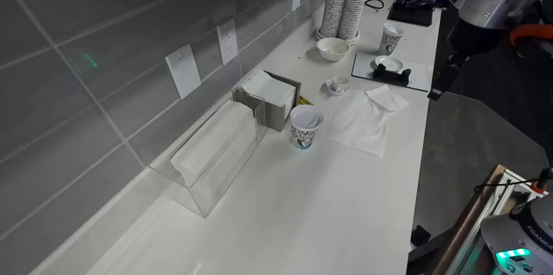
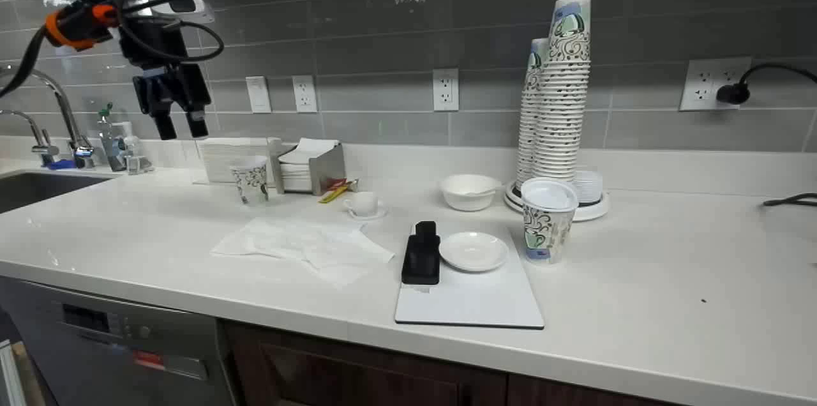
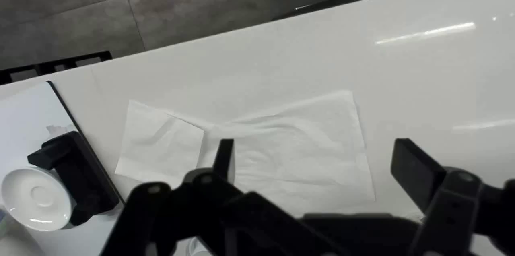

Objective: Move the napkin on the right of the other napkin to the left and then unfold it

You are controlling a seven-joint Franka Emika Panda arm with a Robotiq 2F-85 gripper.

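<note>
The napkin (image 3: pixel 161 143) is a small, brighter, folded white piece, left of my fingers in the wrist view. It also shows in both exterior views (image 1: pixel 384 98) (image 2: pixel 359 259). It touches or overlaps one end of the other napkin (image 3: pixel 297 151), a larger, duller, rumpled sheet that also shows in both exterior views (image 1: pixel 358 126) (image 2: pixel 274 241). Exactly how the two overlap is hard to tell. My gripper (image 2: pixel 183 130) is open and empty, well above the counter; it also shows in an exterior view (image 1: pixel 435 93). In the wrist view my open fingers (image 3: pixel 320 163) partly hide the other napkin.
A paper cup (image 1: pixel 303 130), a napkin holder (image 2: pixel 327 166), a clear napkin box (image 1: pixel 216 167) and a small cup (image 2: pixel 365 203) stand near the napkins. A white board (image 2: pixel 475 304) with a black stand (image 2: pixel 421 259) and saucer (image 2: pixel 473 251) lies beside them.
</note>
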